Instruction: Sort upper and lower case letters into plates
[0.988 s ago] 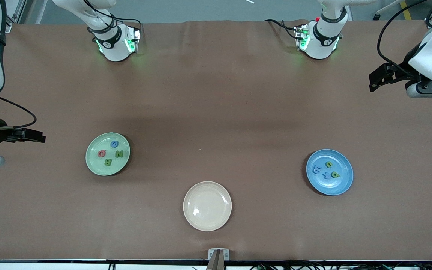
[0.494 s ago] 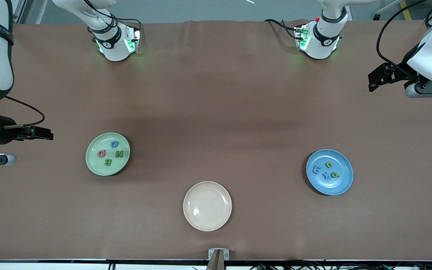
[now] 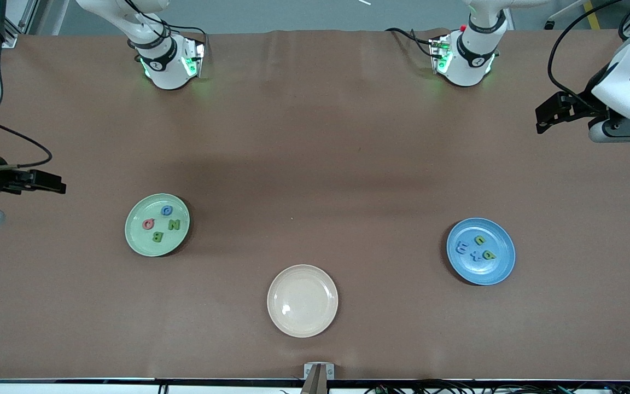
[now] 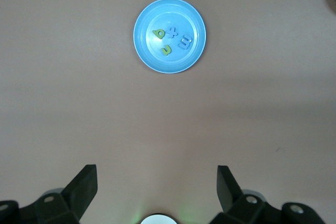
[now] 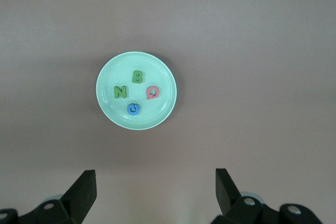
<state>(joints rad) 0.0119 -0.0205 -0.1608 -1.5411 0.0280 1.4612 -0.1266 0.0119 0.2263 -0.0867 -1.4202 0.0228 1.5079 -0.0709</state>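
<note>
Brown table, front view: green plate (image 3: 157, 225) and blue plate (image 3: 480, 251) each hold four letters (image 3: 161, 224); cream plate (image 3: 302, 300) is bare. Wrist views: left gripper (image 4: 156, 184) and right gripper (image 5: 155, 184) hang spread, empty. Risk: a careless descent could scatter sorted letters.

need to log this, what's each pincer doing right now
Left pincer: open, holding nothing, up over the brown table near the left arm's end.
Right pincer: open, holding nothing, over the right arm's end.
</note>
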